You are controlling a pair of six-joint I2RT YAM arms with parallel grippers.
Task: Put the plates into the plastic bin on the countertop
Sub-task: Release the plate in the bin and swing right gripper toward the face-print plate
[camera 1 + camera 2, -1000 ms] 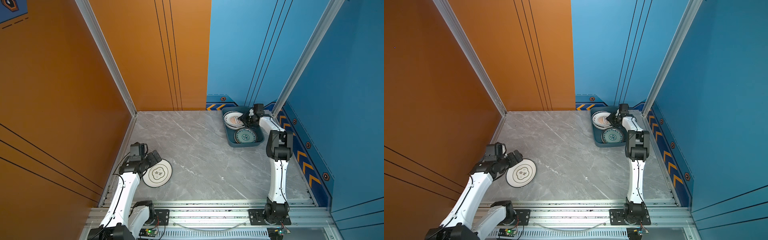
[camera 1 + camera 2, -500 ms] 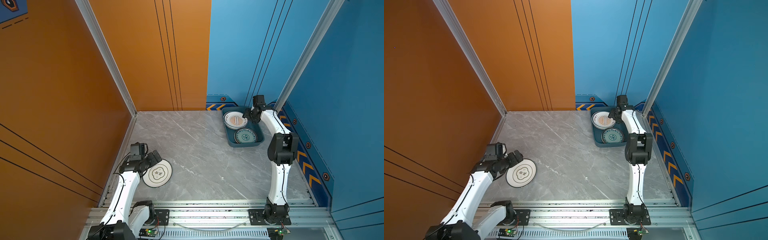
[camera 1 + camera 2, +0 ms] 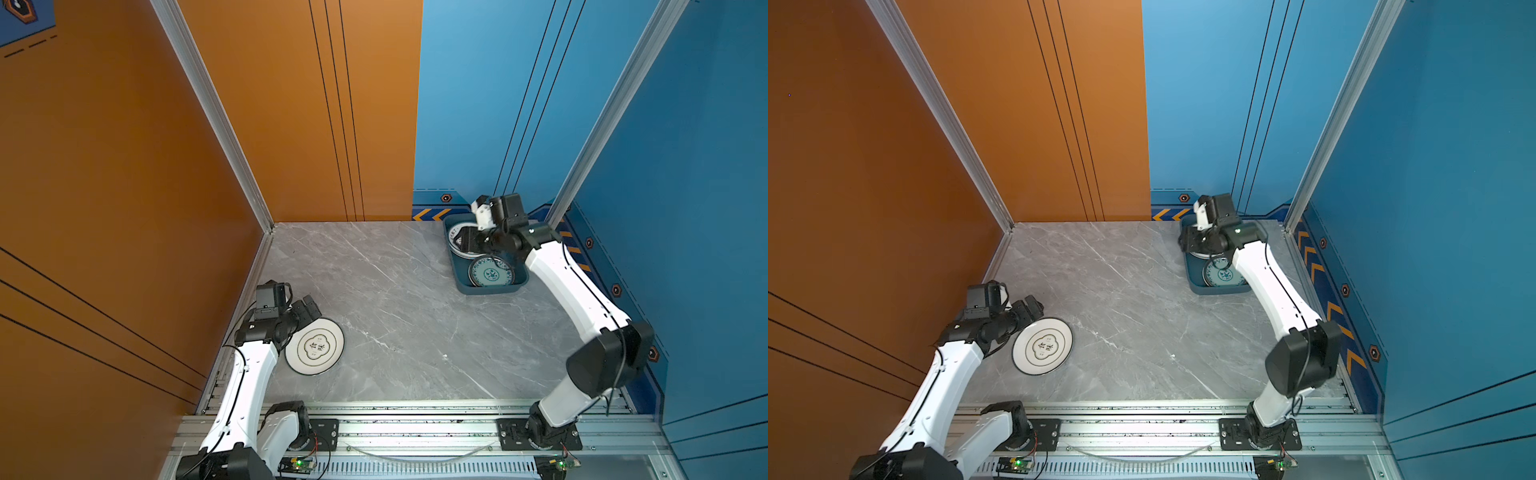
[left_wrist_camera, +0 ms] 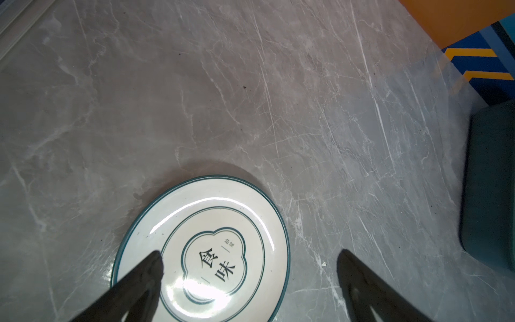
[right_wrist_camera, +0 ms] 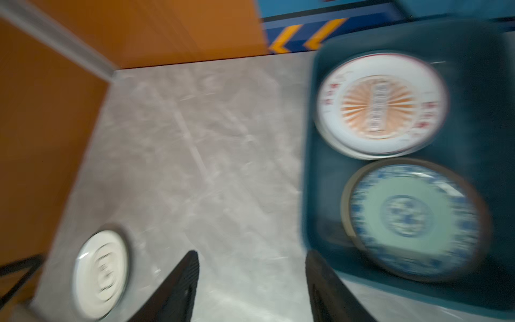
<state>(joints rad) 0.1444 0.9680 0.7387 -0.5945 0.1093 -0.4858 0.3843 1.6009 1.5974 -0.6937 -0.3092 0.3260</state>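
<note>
A white plate with a dark green rim (image 3: 314,346) (image 3: 1042,345) (image 4: 200,223) lies flat on the grey countertop (image 3: 407,316) at the near left. My left gripper (image 3: 311,308) (image 4: 250,255) hovers low at its edge, open, with one finger over the plate and one over bare marble. The teal plastic bin (image 3: 490,289) (image 3: 1221,289) (image 5: 309,167) stands at the far right. It holds an orange sunburst plate (image 5: 381,103) on a stack and a teal patterned plate (image 3: 491,272) (image 5: 412,220). My right gripper (image 3: 467,240) (image 5: 251,254) hangs open and empty above the bin's left side.
An orange wall (image 3: 124,208) closes the left side and a blue wall (image 3: 685,208) the right, close behind the bin. An aluminium rail (image 3: 415,428) runs along the front edge. The right wrist view is motion-blurred.
My right gripper has let go in the bin, risen from the sunburst plate and swung toward the bin's left side. The left arm and the white plate have not moved.
</note>
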